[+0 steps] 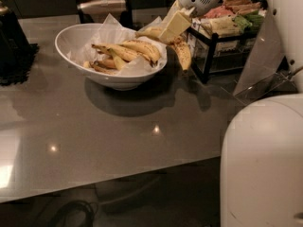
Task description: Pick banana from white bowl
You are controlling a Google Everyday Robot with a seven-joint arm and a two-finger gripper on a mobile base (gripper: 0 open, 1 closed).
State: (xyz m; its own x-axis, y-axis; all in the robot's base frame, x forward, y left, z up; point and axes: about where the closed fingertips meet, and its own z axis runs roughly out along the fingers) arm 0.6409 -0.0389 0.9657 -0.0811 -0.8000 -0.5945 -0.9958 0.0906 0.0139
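The white bowl [64, 44] stands on the grey table at the back left, lined with crinkled white paper, with several thinner bananas [128, 48] lying in it. My gripper [173, 26], with cream-coloured fingers, hangs just past the bowl's right rim. It is shut on the plump yellow banana [182, 55]. The banana is held clear of the bowl: one end points left over the rim and the dark tip droops down on the right, in front of the wire rack.
A black wire rack [208, 48] with snack packets stands right of the bowl, close behind the held banana. A clear panel [265, 56] leans beside it. A dark object [14, 41] sits at the far left. My white body [265, 164] fills the front right.
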